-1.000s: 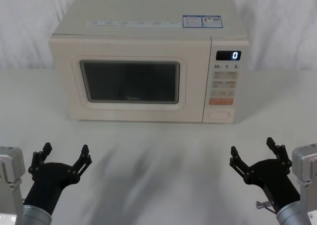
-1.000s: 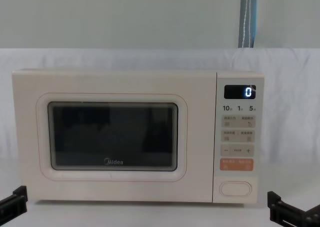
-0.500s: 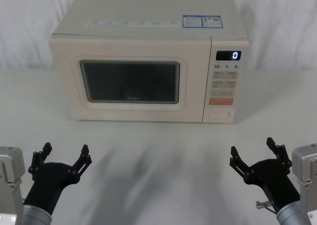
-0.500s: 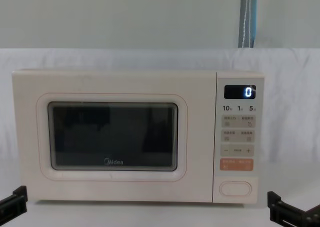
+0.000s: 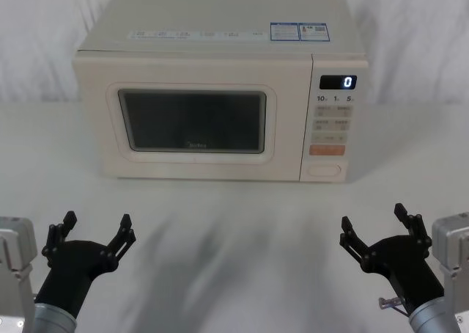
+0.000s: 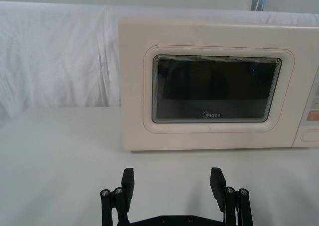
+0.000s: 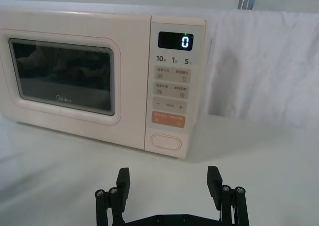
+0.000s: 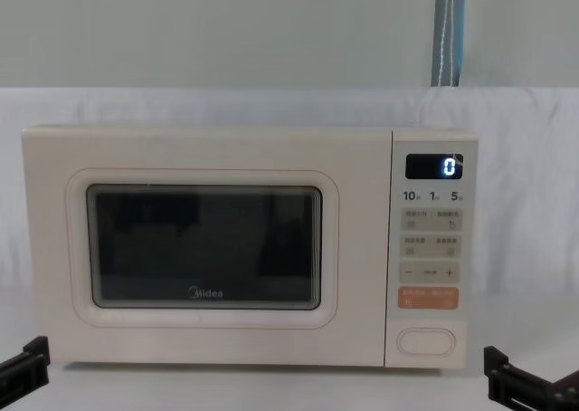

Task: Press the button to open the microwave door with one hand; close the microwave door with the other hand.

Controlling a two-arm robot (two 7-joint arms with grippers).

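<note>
The cream microwave stands at the table's back, its door shut, with a dark window and a Midea logo. The door also faces the left wrist camera. At the bottom of the keypad panel sits the oval cream button, below the orange key. My left gripper is open near the table's front left. My right gripper is open at the front right. Both hold nothing and stay well short of the microwave.
A white cloth covers the table and the backdrop. The keypad panel shows a lit "0" display. Open tabletop lies between the grippers and the microwave front.
</note>
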